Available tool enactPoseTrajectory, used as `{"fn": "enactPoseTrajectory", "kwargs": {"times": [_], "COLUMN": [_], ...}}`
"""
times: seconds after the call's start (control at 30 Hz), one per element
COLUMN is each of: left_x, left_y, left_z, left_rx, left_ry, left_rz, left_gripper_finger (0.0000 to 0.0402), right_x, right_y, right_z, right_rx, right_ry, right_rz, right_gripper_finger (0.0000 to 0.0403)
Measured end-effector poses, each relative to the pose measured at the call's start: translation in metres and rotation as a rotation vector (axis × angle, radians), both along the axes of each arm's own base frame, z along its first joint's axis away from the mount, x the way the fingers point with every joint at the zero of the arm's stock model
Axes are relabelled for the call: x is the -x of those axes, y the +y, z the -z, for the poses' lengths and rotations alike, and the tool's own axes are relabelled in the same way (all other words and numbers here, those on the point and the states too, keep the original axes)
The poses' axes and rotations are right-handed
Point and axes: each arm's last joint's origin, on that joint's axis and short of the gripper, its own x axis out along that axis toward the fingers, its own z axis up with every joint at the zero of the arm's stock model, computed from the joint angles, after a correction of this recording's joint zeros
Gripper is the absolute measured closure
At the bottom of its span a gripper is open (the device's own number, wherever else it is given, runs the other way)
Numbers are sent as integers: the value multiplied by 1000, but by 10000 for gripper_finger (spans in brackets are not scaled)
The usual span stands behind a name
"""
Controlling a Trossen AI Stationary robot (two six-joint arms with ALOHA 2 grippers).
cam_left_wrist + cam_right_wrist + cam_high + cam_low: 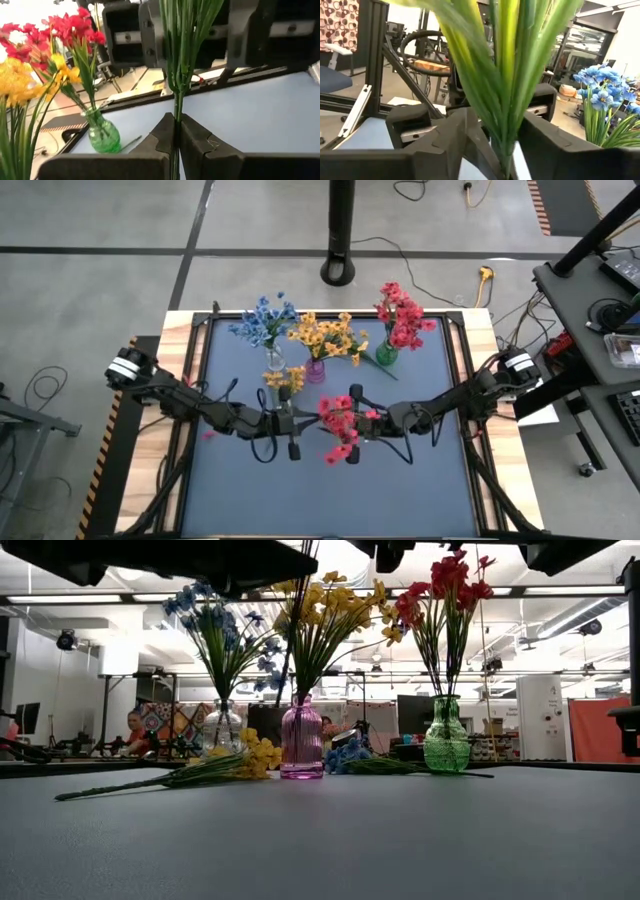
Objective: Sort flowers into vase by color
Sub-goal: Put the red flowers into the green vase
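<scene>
A red sprig is held upright above mid-bench, its stem clamped in the left end effector; the right end effector, fingers apart, straddles the stem from the opposite side.

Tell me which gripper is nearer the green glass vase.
Right. The right gripper is just below the green glass vase in the high view; the left gripper sits farther over, past the middle.

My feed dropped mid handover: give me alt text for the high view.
Both grippers meet at mid table on a red flower sprig, left gripper shut on its stem, right gripper closing around it. Behind stand three vases of blue, yellow and red flowers.
</scene>
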Motion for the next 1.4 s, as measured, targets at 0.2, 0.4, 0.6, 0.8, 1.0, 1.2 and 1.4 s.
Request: {"fn": "enactPoseTrajectory", "kwargs": {"times": [0.2,0.4,0.6,0.8,1.0,1.2,1.4], "left_x": [0,0,0,1,1,2,3], "left_y": [2,2,2,3,3,5,6], "left_z": [-2,-2,-2,-3,1,3,5], "left_rx": [3,1,20,46,17,1,-18], "left_ry": [-9,-5,-9,-12,31,49,73], "left_rz": [-26,-26,-36,-46,-58,-99,-153], "left_gripper_finger": [400,400,390,315,213,160,152], "right_x": [0,0,0,6,35,84,121], "right_y": [-1,-1,-1,-2,-17,-41,-57], "right_z": [0,0,0,-8,-35,-63,-78], "right_rx": [0,1,2,-5,-71,-146,-187], "right_ry": [0,3,5,37,187,250,145], "right_rz": [6,7,8,11,191,446,663], "right_gripper_finger": [322,383,380,383,384,385,385]}}
